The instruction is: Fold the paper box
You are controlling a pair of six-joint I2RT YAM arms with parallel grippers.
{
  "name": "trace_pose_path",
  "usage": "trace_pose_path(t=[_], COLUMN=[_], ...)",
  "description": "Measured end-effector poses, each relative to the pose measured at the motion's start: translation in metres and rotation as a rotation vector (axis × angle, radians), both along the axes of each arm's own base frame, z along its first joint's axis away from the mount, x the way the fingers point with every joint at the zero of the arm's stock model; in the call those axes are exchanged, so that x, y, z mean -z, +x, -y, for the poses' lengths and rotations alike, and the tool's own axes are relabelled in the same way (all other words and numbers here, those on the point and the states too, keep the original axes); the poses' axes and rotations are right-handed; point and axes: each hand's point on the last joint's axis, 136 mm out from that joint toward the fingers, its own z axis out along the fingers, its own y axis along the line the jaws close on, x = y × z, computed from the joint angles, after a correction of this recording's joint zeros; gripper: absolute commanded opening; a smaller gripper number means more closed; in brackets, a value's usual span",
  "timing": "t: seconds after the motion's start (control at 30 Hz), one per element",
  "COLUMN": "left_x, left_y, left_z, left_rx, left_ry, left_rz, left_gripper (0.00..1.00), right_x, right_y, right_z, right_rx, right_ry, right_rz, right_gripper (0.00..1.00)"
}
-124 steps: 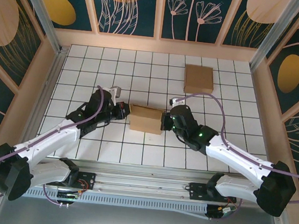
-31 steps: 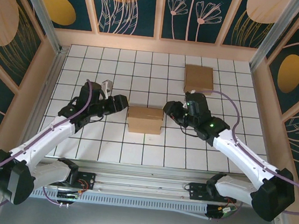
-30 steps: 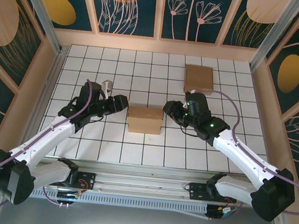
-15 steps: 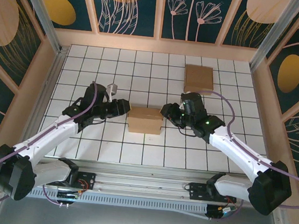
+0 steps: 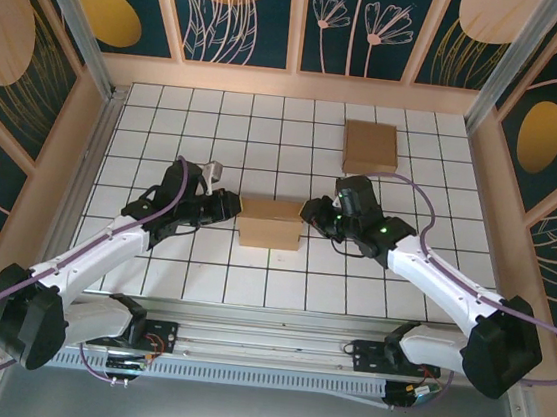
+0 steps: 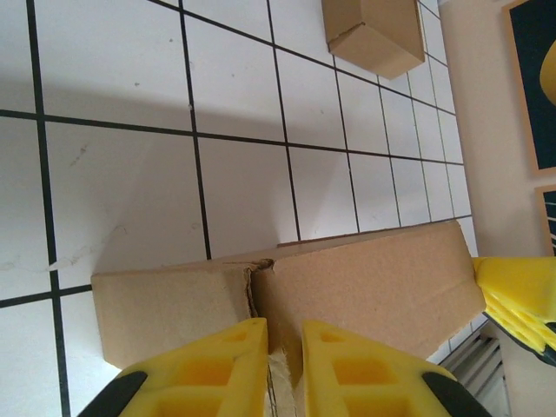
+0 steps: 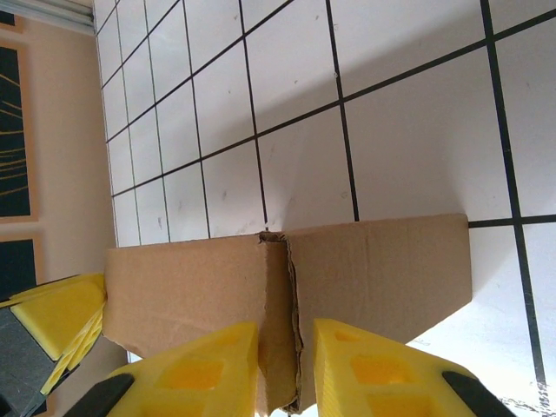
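Both arms have drawn inward since a second ago, when each tool stood just off an end of the box with narrower jaws; now both meet the cardboard. The paper box (image 5: pixel 271 222) lies near the middle of the tabletop (image 5: pixel 268 127), with its long axis running left to right. The left tool (image 5: pixel 229 206) is at its left end and the right tool (image 5: pixel 310 215) at its right end.

In the left wrist view the yellow fingers (image 6: pixel 208 369) stand almost together, loosely around the upper edge of the end wall where two panels meet at a seam. The right wrist view shows the same narrow gap around the edge at the opposite end.

Each end lies straight ahead of its own tool along the long axis, so neither arm is the nearer. The coming fold probably depends on the two tools working that axis together. A second box (image 5: pixel 370 147) sits at the far back, a little right of centre, well apart.
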Motion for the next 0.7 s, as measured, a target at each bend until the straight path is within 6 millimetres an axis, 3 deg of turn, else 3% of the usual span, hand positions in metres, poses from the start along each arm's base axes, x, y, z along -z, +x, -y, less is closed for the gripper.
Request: trace_pose_path(t=[0.13,0.3,0.37,0.53,0.7], left_x=[0.000,0.005,0.004,-0.005,0.000], left_y=[0.000,-0.001,-0.003,-0.004,-0.007], left_z=[0.000,-0.008,-0.011,-0.015,-0.012], left_rx=[0.006,-0.015,-0.027,-0.042,-0.028], left_ry=[0.011,0.055,0.061,0.059,0.042], left_rz=[0.012,0.000,-0.004,0.026,0.011], left_gripper=[0.26,0.56,0.61,0.63,0.63], right_x=[0.000,0.000,-0.004,-0.016,-0.016], right_y=[0.000,0.001,0.002,0.001,-0.003], right_z=[0.000,0.003,0.005,0.006,-0.002], right_rx=[0.001,0.008,0.011,-0.001,-0.033], right_ry=[-0.002,-0.020,-0.026,-0.028,-0.019], right_rz=[0.000,0.014,0.037,0.092,0.096], right_gripper=[0.26,0.38,0.42,0.48,0.49])
